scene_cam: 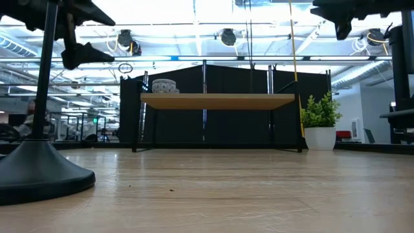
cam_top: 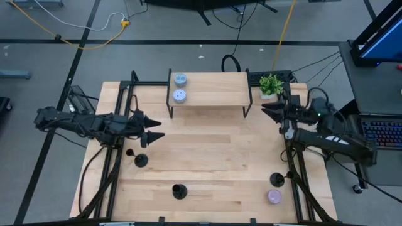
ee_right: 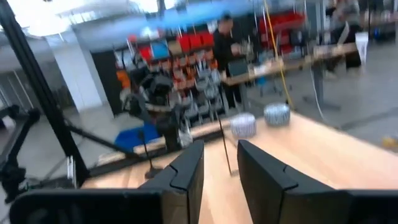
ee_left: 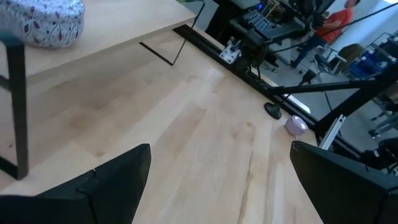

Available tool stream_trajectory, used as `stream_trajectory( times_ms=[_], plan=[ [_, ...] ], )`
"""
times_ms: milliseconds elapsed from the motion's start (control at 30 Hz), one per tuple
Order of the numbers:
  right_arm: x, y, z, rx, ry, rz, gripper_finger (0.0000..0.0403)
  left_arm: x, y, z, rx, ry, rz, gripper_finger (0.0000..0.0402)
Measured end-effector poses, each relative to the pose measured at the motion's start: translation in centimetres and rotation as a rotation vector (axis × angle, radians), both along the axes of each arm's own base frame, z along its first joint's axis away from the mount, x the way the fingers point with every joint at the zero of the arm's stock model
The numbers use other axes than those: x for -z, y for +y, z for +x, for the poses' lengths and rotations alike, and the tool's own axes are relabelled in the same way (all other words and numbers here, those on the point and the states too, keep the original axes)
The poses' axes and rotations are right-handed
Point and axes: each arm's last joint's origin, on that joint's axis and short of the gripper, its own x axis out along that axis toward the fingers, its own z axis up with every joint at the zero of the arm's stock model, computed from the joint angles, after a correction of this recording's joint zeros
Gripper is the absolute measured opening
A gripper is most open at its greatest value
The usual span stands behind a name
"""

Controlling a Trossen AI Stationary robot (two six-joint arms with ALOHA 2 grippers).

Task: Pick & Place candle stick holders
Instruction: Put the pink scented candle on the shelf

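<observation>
Closest to you in the low view, one black candle stick holder (scene_cam: 40, 165) fills the near left corner, its disc base flat on the wooden table (cam_top: 207, 169) and its thin stem rising straight up. From above, you see three such holders standing upright: one near the left edge (cam_top: 141, 160) just beside the left gripper (cam_top: 156, 127), one at the near middle (cam_top: 179, 191), and one at the near right (cam_top: 276, 179), just beside a lilac tin (cam_top: 274, 196). Your left gripper hovers over the left side of the table with its fingers spread wide and nothing between them. Your right gripper (cam_top: 269, 109) hangs over the far right, near a small potted plant (cam_top: 271, 85); its fingers stand only slightly apart and hold nothing. At the far middle, a low shelf (cam_top: 210, 94) carries two round tins, a blue tin (cam_top: 180, 79) and a white tin (cam_top: 179, 95).
</observation>
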Motion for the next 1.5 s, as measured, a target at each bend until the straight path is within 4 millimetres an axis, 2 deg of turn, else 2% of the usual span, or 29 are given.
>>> stream_trajectory(
  times_ms=[300,500,700,933,1133,1300,1500],
  plan=[
    [-4.5,0.5,2.3,-0.111,0.241,0.07,0.0089,1.6,0.2,-1.3,0.014,-0.017,0.037,0.0392],
    [-6.3,1.5,4.8,-0.141,0.303,0.0,0.0089,2.2,0.3,-1.9,0.028,-0.036,0.05,0.0392],
    [-7.2,3.8,6.9,-0.174,0.34,-0.073,0.0089,1.8,0.2,-2.4,0.072,-0.066,0.088,0.0392],
    [-7.6,8.1,8.6,-0.18,0.383,-0.145,0.0089,1.6,0.2,-2.6,0.104,-0.084,0.121,0.0392],
    [-7.9,12.0,9.8,-0.191,0.427,-0.135,0.0089,1.7,0.1,-2.7,0.134,-0.077,0.134,0.0392],
    [-7.0,14.4,10.4,-0.194,0.596,-0.002,0.0089,2.0,0.1,-2.8,0.145,-0.047,0.129,0.0392],
    [-4.4,16.6,11.0,-0.26,0.872,0.279,0.0089,2.0,0.1,-2.8,0.161,-0.041,0.126,0.0392]
  ],
)
